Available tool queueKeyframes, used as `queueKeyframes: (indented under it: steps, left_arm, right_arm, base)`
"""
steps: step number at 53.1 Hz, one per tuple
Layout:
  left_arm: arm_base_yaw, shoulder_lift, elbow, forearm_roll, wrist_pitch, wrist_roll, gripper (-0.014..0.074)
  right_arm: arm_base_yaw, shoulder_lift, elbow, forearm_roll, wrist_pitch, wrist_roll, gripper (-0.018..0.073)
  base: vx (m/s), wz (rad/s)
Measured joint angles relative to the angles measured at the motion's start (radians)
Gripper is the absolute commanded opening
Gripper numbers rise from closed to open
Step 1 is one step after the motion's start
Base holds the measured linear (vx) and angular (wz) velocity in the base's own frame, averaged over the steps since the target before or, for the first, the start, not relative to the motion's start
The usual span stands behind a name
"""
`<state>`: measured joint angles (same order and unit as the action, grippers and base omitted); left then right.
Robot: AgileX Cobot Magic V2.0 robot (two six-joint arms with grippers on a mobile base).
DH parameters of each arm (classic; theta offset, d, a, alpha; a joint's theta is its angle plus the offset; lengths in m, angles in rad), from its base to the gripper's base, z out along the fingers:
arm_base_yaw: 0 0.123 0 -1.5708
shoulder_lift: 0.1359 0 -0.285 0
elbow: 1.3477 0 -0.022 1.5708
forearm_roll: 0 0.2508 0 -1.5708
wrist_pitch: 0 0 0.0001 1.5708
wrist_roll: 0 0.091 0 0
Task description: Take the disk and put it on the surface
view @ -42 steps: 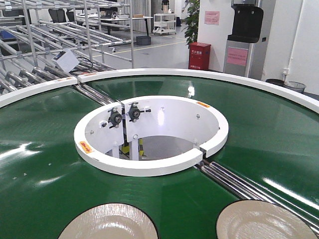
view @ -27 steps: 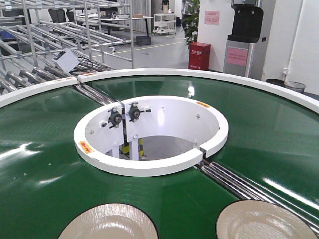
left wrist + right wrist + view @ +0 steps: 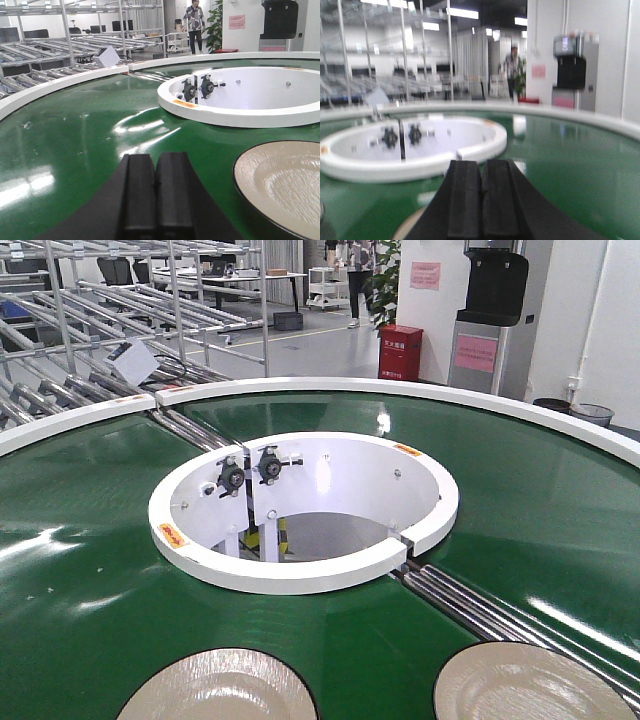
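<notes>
Two pale round disks lie on the green belt at the bottom edge of the front view, one on the left (image 3: 218, 690) and one on the right (image 3: 525, 685). In the left wrist view my left gripper (image 3: 156, 162) is shut with nothing between its pads and hangs low over the belt, with a disk (image 3: 285, 185) just to its right. My right gripper (image 3: 481, 170) is also shut and empty; a sliver of a disk (image 3: 407, 227) shows under its lower left side. Neither gripper appears in the front view. The surface is in view.
The green ring-shaped conveyor belt (image 3: 90, 570) runs around a white inner ring (image 3: 300, 575) with an open well. Metal rollers (image 3: 470, 605) cross the belt at the right. Roller racks (image 3: 80, 340) stand at the back left. A person (image 3: 194, 25) walks far behind.
The disks and the belt look the same as before. A person has come into view at the far back of the hall.
</notes>
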<state>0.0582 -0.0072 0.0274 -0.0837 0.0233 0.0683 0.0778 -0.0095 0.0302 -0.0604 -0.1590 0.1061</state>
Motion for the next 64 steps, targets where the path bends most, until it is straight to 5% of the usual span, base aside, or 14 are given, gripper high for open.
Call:
queueKeyframes:
  steps: [11, 20, 31, 47, 64]
  left_arm:
    - [0.000, 0.000, -0.013, 0.000, -0.202, -0.086, -0.0001]
    - [0.000, 0.082, -0.293, 0.000, -0.121, -0.106, -0.0001]
    - [0.000, 0.434, -0.663, 0.000, -0.084, -0.107, -0.0001]
    - [0.000, 0.828, -0.804, 0.000, 0.009, -0.108, 0.0000]
    - [0.000, 0.935, -0.804, 0.000, 0.083, -0.096, 0.0104]
  right_arm:
    - [0.000, 0.000, -0.115, 0.032, 0.094, -0.015, -0.0009]
    - [0.000, 0.126, -0.464, 0.041, 0.222, -0.037, -0.0009]
    - [0.000, 0.448, -0.767, 0.041, 0.244, -0.056, -0.0009]
    - [0.000, 0.806, -0.831, 0.041, 0.235, -0.059, -0.0009]
    - [0.000, 0.909, -0.831, 0.041, 0.243, -0.059, 0.0020]
  base:
    - [0.00, 0.00]
    - [0.00, 0.00]
    - [0.00, 0.00]
    - [0.00, 0.00]
    - [0.00, 0.00]
